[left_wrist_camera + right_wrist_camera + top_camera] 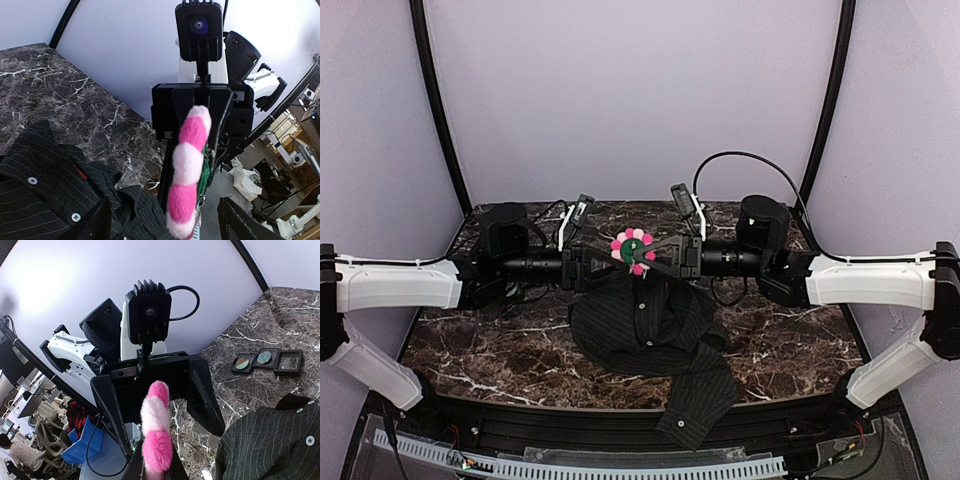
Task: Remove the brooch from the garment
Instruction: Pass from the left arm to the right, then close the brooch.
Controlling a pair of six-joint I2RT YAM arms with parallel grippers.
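Note:
The brooch (pixel 633 250), a flower of pink and pale pink fuzzy petals with a green back, is held in the air between the two arms. My right gripper (pixel 648 256) is shut on it; its fingers close on the brooch's lower edge in the right wrist view (pixel 156 430). My left gripper (pixel 608 258) is open, with its jaws spread wide on either side of the brooch (pixel 187 170). The black pinstriped shirt (pixel 660 330) lies crumpled on the table below. I cannot tell whether the brooch still touches it.
Three small black square trays (pixel 267 360) sit in a row on the marble table (pixel 490 350) beyond the shirt (pixel 275 445). A shirt sleeve (pixel 700 410) hangs over the table's front edge. Curved black frame posts (pixel 435 100) rise at both back corners.

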